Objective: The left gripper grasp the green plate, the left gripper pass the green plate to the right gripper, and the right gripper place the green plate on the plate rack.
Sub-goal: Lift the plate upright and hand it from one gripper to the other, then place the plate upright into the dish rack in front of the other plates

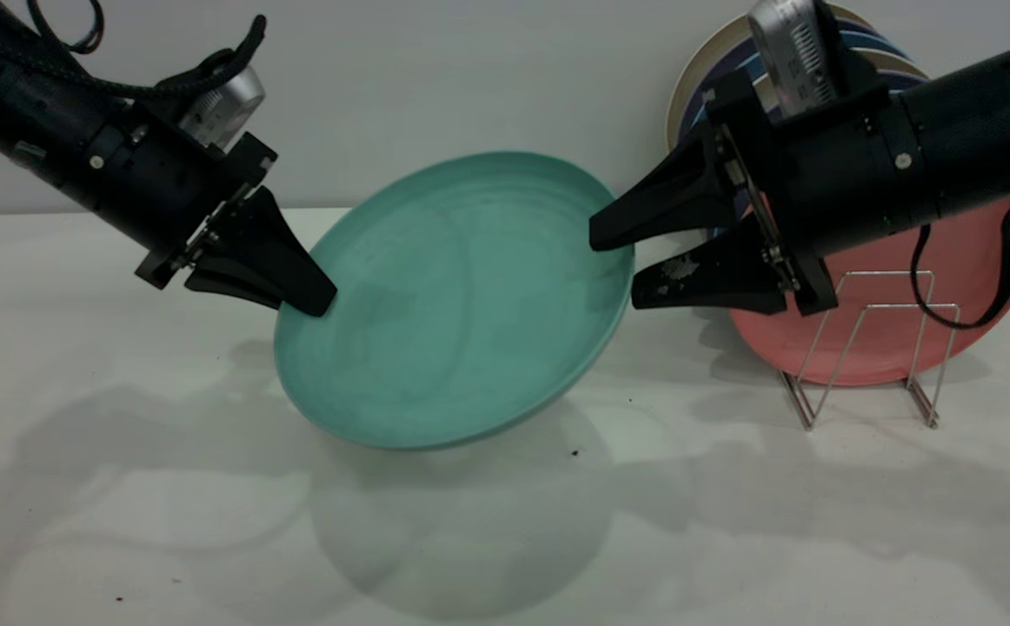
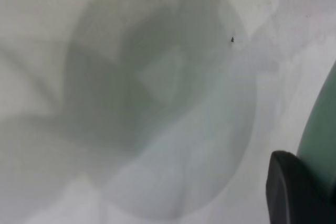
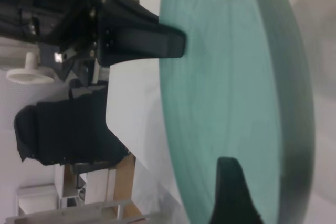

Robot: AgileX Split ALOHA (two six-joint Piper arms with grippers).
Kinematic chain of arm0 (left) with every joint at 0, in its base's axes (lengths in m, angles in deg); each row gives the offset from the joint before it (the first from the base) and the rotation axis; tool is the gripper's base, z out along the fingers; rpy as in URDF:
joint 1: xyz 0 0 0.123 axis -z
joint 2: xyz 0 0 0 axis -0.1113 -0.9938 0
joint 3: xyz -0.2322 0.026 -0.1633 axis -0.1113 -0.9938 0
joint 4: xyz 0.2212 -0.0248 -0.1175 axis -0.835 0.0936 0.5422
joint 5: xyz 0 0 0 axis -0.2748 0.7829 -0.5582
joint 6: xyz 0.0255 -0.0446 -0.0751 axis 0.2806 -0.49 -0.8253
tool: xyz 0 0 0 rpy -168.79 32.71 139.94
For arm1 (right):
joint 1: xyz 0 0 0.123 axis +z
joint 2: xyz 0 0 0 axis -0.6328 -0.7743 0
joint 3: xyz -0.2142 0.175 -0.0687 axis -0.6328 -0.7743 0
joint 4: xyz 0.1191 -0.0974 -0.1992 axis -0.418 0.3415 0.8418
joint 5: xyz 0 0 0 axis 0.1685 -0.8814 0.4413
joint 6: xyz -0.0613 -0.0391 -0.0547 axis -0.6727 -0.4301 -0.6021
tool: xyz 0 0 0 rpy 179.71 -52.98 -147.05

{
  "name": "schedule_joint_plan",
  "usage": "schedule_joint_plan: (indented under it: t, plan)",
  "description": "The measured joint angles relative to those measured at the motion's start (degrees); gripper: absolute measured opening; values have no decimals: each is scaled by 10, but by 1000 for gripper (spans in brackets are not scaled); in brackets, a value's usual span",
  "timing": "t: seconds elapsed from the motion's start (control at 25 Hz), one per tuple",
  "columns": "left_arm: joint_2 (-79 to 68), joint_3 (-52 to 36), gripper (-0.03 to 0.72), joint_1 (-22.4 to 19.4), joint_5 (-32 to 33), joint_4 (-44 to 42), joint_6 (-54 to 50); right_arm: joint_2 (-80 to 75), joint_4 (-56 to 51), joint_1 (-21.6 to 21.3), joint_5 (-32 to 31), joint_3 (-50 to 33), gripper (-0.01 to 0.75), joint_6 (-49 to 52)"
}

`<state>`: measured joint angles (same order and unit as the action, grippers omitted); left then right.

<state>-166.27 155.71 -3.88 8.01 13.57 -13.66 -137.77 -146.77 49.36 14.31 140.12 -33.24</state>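
Note:
The green plate (image 1: 461, 304) hangs tilted above the white table, its face toward the camera. My left gripper (image 1: 312, 300) is shut on the plate's left rim and carries it. In the left wrist view one of its fingers (image 2: 291, 192) lies against the plate's edge (image 2: 321, 129). My right gripper (image 1: 614, 268) is open, its jaws straddling the plate's right rim, one over the face and the scuffed one below. The right wrist view shows one finger (image 3: 231, 192) over the plate's face (image 3: 226, 77) and the left gripper (image 3: 176, 43) at the far rim. The plate rack (image 1: 870, 348) stands at the right.
A salmon-pink plate (image 1: 966, 287) stands in the rack behind its front wire loops. Blue striped plates (image 1: 870, 52) lean against the back wall behind the right arm. The plate's shadow lies on the table (image 1: 122, 522) below it.

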Motion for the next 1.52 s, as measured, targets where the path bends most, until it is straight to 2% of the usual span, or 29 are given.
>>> schedule_joint_plan:
  t: [0.08, 0.16, 0.24, 0.32, 0.4, 0.52, 0.76, 0.88, 1.0, 1.16, 1.32, 1.52]
  plan:
    - [0, 0, 14, 9, 0, 0, 0, -3, 0, 0, 0, 0, 496, 0]
    - [0, 0, 14, 23, 0, 1, 0, -3, 1, 0, 0, 1, 445, 1]
    - [0, 0, 16, 41, -1, 1, 0, -3, 4, 0, 0, 1, 334, 1]
    - [0, 0, 35, 53, -9, -1, -3, -3, 20, 0, 1, 1, 190, 0]
    - [0, 0, 74, 57, -13, 3, -11, -5, 40, -2, 10, 1, 159, -2]
    - [0, 0, 195, 58, -10, 3, -21, -5, 60, -4, 11, 1, 147, -4]
    - [4, 0, 544, 58, 1, 0, -23, -5, 76, -4, 11, 1, 108, -35]
    - [25, 0, 626, 58, 11, -18, -23, 1, 90, -4, 14, 2, 84, -56]
    - [62, 0, 633, 57, 21, -45, -24, 30, 123, -4, 33, 3, 84, -93]
    - [131, 0, 605, 57, 28, -87, -26, 101, 193, -7, 87, 3, 84, -142]
    - [199, 0, 587, 56, 28, -126, -27, 195, 274, -7, 176, 3, 83, -212]
    - [244, 0, 585, 56, 28, -144, -27, 277, 355, -8, 305, 2, 83, -370]
